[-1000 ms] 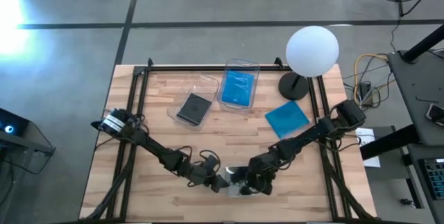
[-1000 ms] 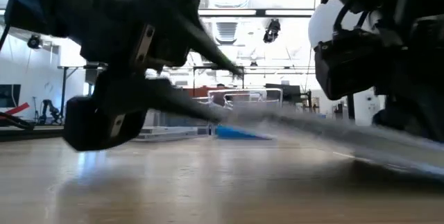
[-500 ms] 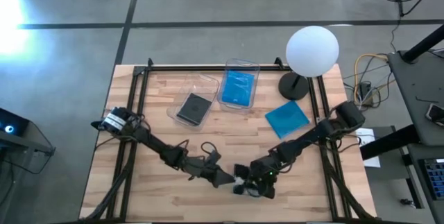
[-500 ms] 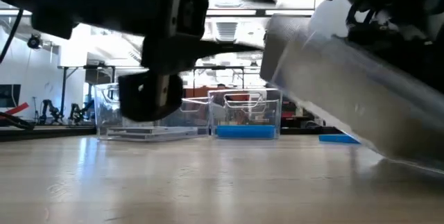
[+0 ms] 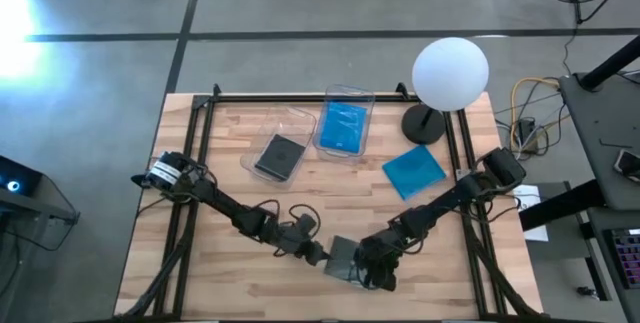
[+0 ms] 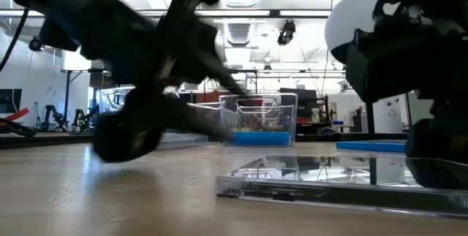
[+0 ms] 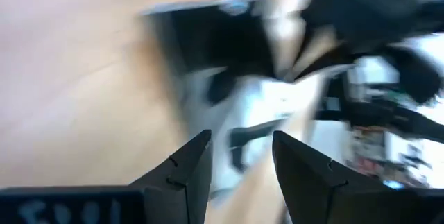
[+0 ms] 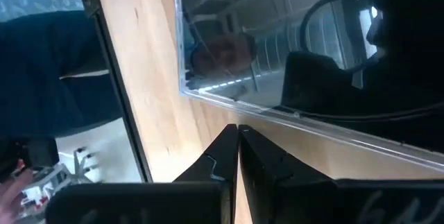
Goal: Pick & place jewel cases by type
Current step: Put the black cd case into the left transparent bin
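Note:
A glossy dark jewel case point(image 5: 343, 255) lies flat on the wood near the table's near edge; it also shows in the low view point(image 6: 322, 179). My left gripper point(image 5: 318, 254) is open just left of it, with its fingers point(image 7: 239, 153) pointing at the case without touching. My right gripper point(image 5: 368, 263) is shut at the case's right side point(image 8: 238, 132). One blue jewel case point(image 5: 413, 171) lies flat on the table's right part. Another blue case point(image 5: 345, 126) lies in the right clear bin. A dark case point(image 5: 278, 156) lies in the left clear bin. My right gripper's shut fingertips point(image 8: 229, 141) stand at the glossy case's clear edge point(image 8: 277, 118), coming in low along the table from the right. I cannot tell whether they touch it. The case lies flat on the table.
Two clear bins point(image 5: 262, 131) point(image 5: 350, 94) stand side by side at the far middle. A lamp with a white globe point(image 5: 450, 73) and dark base point(image 5: 422, 124) stands at the far right. Bare wood lies between the bins and the grippers.
The glossy case, tilted up under my right gripper half a second ago, has dropped flat onto the table. My left gripper has stayed just left of the case.

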Robot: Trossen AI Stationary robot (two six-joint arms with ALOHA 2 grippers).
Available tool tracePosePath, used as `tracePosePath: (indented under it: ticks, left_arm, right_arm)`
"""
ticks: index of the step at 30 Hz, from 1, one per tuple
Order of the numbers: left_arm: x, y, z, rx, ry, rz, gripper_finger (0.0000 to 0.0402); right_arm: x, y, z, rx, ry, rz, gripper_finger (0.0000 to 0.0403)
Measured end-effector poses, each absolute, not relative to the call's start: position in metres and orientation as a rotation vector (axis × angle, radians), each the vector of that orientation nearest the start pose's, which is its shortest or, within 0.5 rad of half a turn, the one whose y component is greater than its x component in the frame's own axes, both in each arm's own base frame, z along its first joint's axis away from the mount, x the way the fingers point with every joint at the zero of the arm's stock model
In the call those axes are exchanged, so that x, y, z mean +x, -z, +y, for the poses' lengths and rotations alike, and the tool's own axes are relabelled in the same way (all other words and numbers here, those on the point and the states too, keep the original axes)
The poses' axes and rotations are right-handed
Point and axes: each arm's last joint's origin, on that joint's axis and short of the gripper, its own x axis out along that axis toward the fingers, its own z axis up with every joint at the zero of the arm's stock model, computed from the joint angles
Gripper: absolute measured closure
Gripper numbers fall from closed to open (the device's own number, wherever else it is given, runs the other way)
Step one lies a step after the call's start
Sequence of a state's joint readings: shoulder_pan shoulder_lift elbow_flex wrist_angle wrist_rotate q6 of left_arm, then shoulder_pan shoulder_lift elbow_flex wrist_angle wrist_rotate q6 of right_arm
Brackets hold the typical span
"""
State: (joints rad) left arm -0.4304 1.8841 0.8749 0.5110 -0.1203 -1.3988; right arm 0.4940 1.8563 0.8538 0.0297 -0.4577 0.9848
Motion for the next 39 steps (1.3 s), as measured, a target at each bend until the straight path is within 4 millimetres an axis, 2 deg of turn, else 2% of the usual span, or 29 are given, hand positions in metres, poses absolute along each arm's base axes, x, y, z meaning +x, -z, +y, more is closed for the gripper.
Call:
tracePosePath:
  ticks: [2,5,12,18,27,32,39]
  left_arm:
    - [0.331,-0.128,-0.149,-1.247,-0.154,0.661,0.0268]
    - [0.331,-0.127,-0.149,-1.292,-0.157,0.716,0.0268]
    - [0.338,-0.126,-0.150,-1.283,-0.221,0.796,0.0268]
    - [0.352,-0.124,-0.150,-1.277,-0.251,0.827,0.0268]
    - [0.372,-0.120,-0.145,-1.271,-0.191,0.876,0.0268]
    - [0.375,-0.132,-0.141,-1.206,-0.091,0.844,0.0268]
    - [0.376,-0.164,-0.142,-1.179,0.052,0.720,0.0268]
  right_arm:
    - [0.283,-0.105,0.168,0.824,-0.281,1.347,0.0390]
    - [0.283,-0.105,0.168,0.849,-0.249,1.347,0.0390]
    - [0.284,-0.106,0.168,0.893,-0.186,1.337,0.0390]
    - [0.286,-0.107,0.168,0.977,-0.072,1.309,0.0390]
    - [0.288,-0.108,0.168,0.949,-0.066,1.281,0.0390]
    - [0.285,-0.107,0.169,0.907,-0.090,1.303,0.0390]
    - [0.280,-0.104,0.169,0.813,-0.213,1.387,0.0390]
